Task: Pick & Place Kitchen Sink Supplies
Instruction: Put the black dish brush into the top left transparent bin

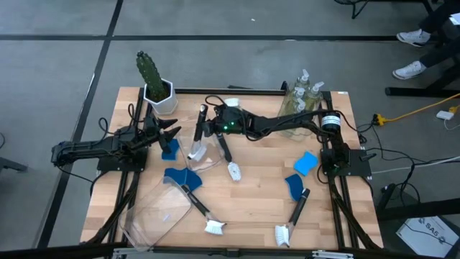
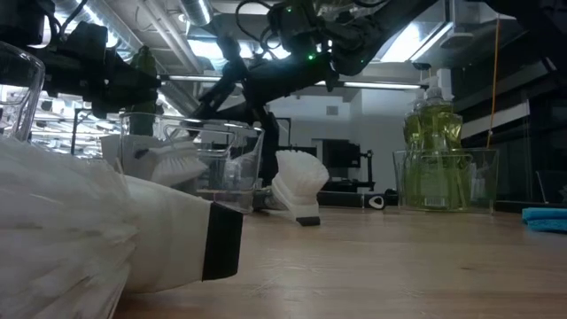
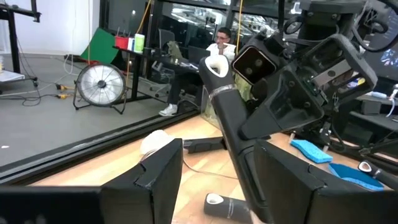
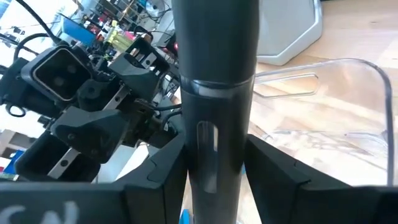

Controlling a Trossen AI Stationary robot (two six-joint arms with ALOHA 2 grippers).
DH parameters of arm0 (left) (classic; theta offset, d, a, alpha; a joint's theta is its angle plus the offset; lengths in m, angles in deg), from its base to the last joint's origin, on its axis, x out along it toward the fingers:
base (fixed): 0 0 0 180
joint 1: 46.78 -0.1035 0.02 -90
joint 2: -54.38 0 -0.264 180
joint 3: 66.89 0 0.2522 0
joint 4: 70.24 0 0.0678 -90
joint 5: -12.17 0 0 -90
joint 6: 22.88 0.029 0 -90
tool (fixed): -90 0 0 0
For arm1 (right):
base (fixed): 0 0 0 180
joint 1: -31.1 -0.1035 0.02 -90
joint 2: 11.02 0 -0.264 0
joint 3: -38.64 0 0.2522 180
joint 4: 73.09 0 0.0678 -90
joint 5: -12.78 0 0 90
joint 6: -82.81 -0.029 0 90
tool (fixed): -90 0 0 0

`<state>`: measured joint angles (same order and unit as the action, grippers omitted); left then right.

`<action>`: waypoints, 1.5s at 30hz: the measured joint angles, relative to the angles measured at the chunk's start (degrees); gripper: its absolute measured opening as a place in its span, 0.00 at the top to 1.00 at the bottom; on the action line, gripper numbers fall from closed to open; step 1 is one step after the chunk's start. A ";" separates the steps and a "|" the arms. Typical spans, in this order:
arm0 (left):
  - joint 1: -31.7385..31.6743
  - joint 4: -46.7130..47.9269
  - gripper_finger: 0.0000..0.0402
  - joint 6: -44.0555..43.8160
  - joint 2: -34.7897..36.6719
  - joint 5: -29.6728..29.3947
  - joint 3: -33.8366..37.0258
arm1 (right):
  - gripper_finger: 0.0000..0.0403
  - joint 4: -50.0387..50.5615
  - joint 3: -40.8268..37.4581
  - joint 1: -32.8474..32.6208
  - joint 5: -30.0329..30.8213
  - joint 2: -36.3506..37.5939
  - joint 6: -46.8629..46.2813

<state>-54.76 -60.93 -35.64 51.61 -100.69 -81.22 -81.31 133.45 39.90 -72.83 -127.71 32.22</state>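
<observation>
1. Calling the far edge 12 o'clock in the top-down view: closest to the front, around 6, two dish brushes lie flat. The left dish brush (image 1: 201, 208) sits with its handle against a tipped-over clear bin (image 1: 159, 212), and the right dish brush (image 1: 293, 219) lies at about 5.
2. One step back there's a blue sponge (image 1: 176, 177) at 7 and a second blue sponge (image 1: 293, 185) at 4, with a third blue sponge (image 1: 306, 162) just behind that one.
3. Dead centre lies a third dish brush (image 1: 228, 160), its white head toward the front.
4. Just left of centre, the right gripper (image 1: 206, 128) has its fingers pinching the black handle of the held dish brush (image 4: 216, 74). This brush is tilted, with its head down inside an upright clear bin (image 1: 208, 155).
5. At 9 o'clock the left gripper (image 1: 174, 134) hangs with its jaws half open and nothing in them, right above a fourth blue sponge (image 1: 169, 150).
6. At the back, around 1 o'clock, the soap pump bottles (image 1: 305, 90) stand together in a far clear bin (image 1: 291, 108).
7. Farthest back, at 11, is a potted cactus (image 1: 151, 72).
</observation>
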 joint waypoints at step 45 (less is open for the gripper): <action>0.01 -0.01 0.53 0.01 0.00 0.00 0.01 | 0.17 15.07 18.69 6.19 -11.79 0.06 52.26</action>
<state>-54.75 -60.94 -35.63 51.61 -100.69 -81.21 -66.24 152.14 46.09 -84.61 -127.65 84.48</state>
